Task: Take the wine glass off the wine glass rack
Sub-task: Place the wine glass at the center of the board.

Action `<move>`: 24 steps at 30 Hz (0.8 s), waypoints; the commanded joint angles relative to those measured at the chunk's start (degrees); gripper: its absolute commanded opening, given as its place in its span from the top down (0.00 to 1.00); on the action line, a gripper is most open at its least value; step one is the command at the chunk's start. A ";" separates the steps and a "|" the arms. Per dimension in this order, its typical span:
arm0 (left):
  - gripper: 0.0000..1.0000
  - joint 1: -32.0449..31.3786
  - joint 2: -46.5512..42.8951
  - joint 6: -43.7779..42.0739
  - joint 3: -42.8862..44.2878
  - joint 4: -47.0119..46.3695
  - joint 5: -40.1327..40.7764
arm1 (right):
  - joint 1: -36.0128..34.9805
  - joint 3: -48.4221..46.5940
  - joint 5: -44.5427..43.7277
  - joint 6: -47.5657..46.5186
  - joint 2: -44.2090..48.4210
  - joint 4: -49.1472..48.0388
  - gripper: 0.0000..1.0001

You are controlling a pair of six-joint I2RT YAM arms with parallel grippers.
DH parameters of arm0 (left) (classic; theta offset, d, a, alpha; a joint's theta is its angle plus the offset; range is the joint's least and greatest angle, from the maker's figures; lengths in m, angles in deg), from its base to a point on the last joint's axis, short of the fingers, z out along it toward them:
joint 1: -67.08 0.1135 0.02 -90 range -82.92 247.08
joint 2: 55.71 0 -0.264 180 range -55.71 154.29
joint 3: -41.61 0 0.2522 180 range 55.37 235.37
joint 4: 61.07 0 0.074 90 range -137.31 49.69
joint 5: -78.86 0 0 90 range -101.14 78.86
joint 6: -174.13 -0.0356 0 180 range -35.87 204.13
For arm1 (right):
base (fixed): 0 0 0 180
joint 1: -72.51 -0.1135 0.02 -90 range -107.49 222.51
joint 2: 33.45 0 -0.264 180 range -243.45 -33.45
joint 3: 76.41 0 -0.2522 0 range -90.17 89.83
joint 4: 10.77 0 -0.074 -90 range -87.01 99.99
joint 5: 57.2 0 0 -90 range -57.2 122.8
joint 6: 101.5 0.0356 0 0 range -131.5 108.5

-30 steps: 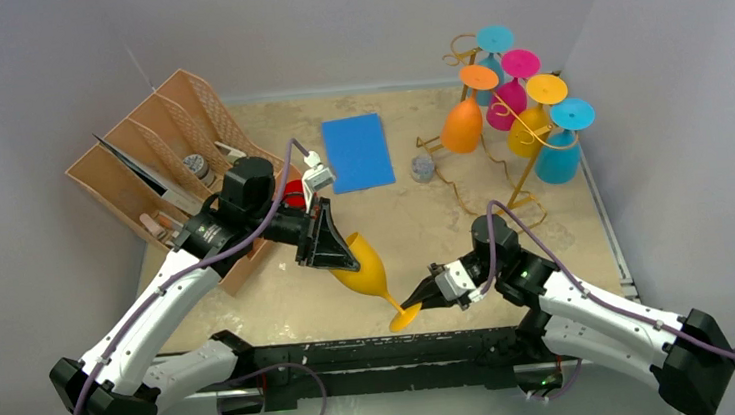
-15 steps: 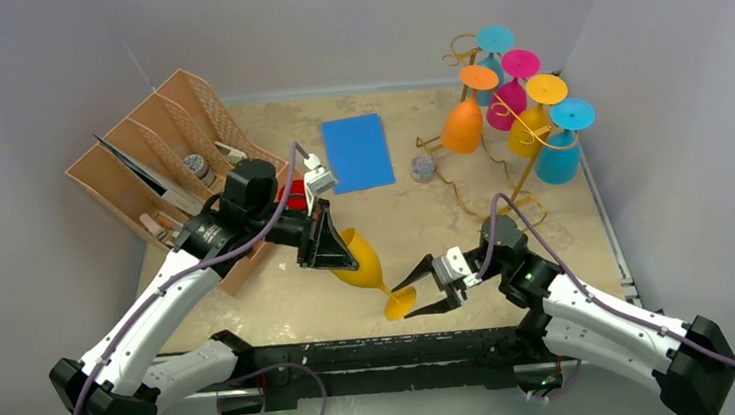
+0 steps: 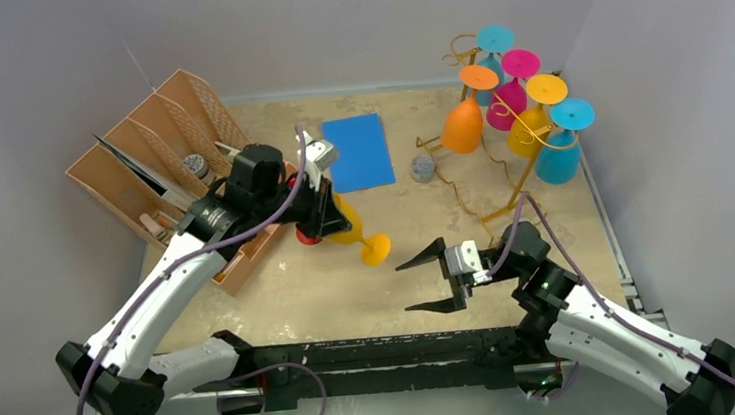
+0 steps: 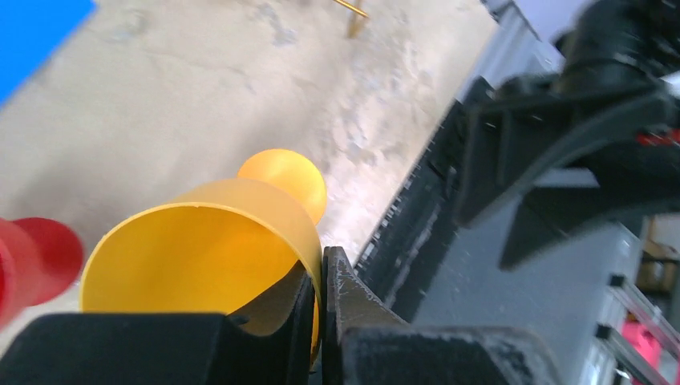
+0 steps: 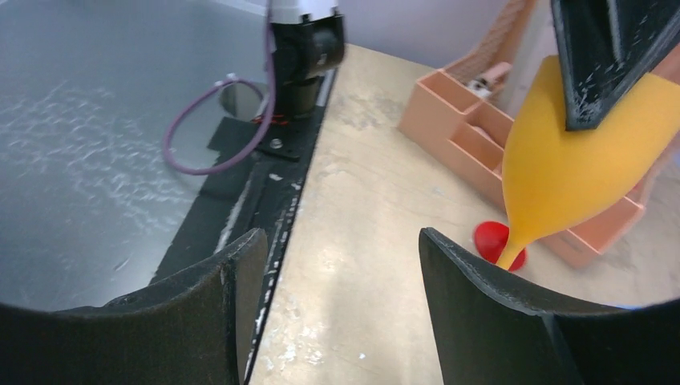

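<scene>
A yellow wine glass (image 3: 350,227) hangs tilted above the table, its foot (image 3: 375,249) pointing toward the right arm. My left gripper (image 3: 320,212) is shut on the glass's rim. In the left wrist view one finger is inside the yellow bowl (image 4: 200,249) and one outside, at the left gripper (image 4: 321,281). My right gripper (image 3: 428,282) stands open and empty to the right of the foot, apart from it. Its wrist view shows the glass (image 5: 577,160) beyond the right gripper (image 5: 341,265). The gold wine glass rack (image 3: 520,186) stands at the back right with several coloured glasses hanging upside down.
A brown slotted organizer tray (image 3: 155,176) with tools sits at the back left, close behind the left arm. A red object (image 3: 294,196) lies beside it. A blue card (image 3: 357,151) and a small grey item (image 3: 422,169) lie mid-table.
The right gripper let go of the glass's foot, opened wide and rose a little. The left arm carried the yellow glass back toward the tray.
</scene>
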 commanded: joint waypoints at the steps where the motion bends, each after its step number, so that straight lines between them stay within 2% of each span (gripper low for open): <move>1: 1.00 -0.30 6.53 -2.01 5.88 -2.15 12.03 | 0.00 -5.00 -14.09 6.43 3.31 3.80 0.26; 5: 1.00 -1.17 12.00 -3.43 7.95 -2.13 22.62 | -0.05 -10.27 -27.24 13.22 5.28 11.79 0.22; 8: 1.00 -2.38 15.67 -5.25 8.53 -2.51 27.62 | 0.03 -14.88 -37.80 18.16 5.39 18.65 0.19; 11: 1.00 -3.29 17.96 -6.81 8.48 -4.64 30.54 | 0.01 -18.84 -44.06 20.67 4.81 24.90 0.18; 16: 1.00 -3.46 20.71 -9.10 8.73 -9.61 32.94 | 0.04 -21.74 -46.12 24.14 4.36 27.55 0.18; 24: 1.00 -3.63 24.93 -10.68 10.63 -10.75 32.53 | 0.01 -21.81 -48.31 25.35 4.07 27.88 0.16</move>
